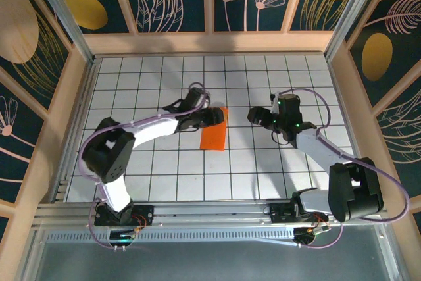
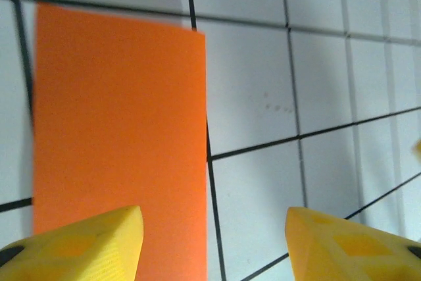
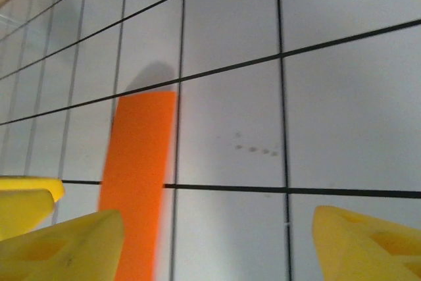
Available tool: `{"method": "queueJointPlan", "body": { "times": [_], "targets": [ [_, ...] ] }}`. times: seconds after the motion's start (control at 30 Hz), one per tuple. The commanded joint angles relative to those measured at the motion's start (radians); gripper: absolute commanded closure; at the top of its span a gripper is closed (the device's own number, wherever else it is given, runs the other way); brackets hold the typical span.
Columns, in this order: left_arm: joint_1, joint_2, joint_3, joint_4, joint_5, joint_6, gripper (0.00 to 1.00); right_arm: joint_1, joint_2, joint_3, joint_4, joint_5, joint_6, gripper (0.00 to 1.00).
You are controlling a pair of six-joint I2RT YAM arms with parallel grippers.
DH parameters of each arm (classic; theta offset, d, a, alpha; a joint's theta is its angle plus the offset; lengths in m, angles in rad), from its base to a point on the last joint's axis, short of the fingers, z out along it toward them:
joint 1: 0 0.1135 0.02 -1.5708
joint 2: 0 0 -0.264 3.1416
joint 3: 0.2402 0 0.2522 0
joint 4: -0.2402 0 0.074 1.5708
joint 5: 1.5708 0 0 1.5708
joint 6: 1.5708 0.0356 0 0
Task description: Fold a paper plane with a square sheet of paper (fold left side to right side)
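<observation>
The square sheet of paper is bright orange and lies flat on the gridded table as a narrow rectangle, about one grid square wide and two long. My left gripper hovers over its far end, open; in the left wrist view the paper runs under the left yellow finger, and nothing sits between the fingertips of the left gripper. My right gripper stands open about one square to the right of the sheet. The right wrist view shows the paper left of the right gripper's gap, apart from it.
The white gridded table is walled by wooden rails at the back and sides. A yellow fingertip of the other arm shows at the left edge of the right wrist view. Faint specks mark a tile beside the sheet.
</observation>
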Motion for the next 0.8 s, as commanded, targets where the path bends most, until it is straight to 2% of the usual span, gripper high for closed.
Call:
{"method": "queueJointPlan", "body": {
  "times": [0.0,0.27,0.43,0.53,0.67,0.77],
  "targets": [
    [0.053,-0.044,-0.101,0.231,0.125,-0.083,0.41,0.050,0.051,0.029,0.008,-0.117,0.030,0.30],
    [0.161,-0.112,-0.342,0.572,0.222,-0.262,0.40,0.199,0.236,0.023,0.225,-0.200,0.197,0.58],
    [0.176,-0.092,-0.363,0.592,0.239,-0.270,0.40,0.219,0.324,0.039,0.297,-0.211,0.236,0.82],
    [0.179,-0.084,-0.369,0.593,0.236,-0.266,0.41,0.219,0.369,0.061,0.307,-0.207,0.235,0.93],
    [0.182,-0.083,-0.376,0.579,0.232,-0.256,0.41,0.220,0.415,0.090,0.308,-0.213,0.227,1.00],
    [0.182,-0.081,-0.378,0.562,0.228,-0.244,0.41,0.221,0.442,0.098,0.319,-0.219,0.226,1.00]
  ]
}}
